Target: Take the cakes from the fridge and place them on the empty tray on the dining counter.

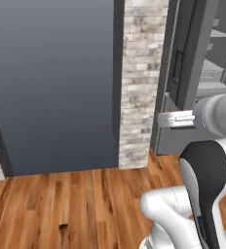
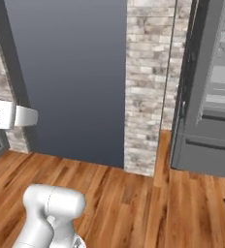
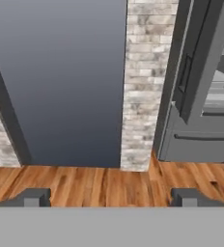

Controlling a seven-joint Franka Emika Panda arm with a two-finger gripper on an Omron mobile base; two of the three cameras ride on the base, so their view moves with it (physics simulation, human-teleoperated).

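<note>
My tool (image 3: 111, 197) hangs with its jaws spread wide, holding nothing. The fridge (image 3: 201, 91) stands at the right, one door swung open (shelves cut off by the frame edge); I cannot make out cakes inside.

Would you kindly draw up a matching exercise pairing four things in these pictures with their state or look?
Things:
1. tall dark-grey fridge
2. pale brick pillar
3. wooden plank floor
4. gripper

Descriptions:
A. warm orange-brown
B. door swung open, pale shelves showing
C. fingers spread wide apart, holding nothing
D. whitish-grey, standing left of the fridge

Pairs: 1-B, 2-D, 3-A, 4-C
</note>
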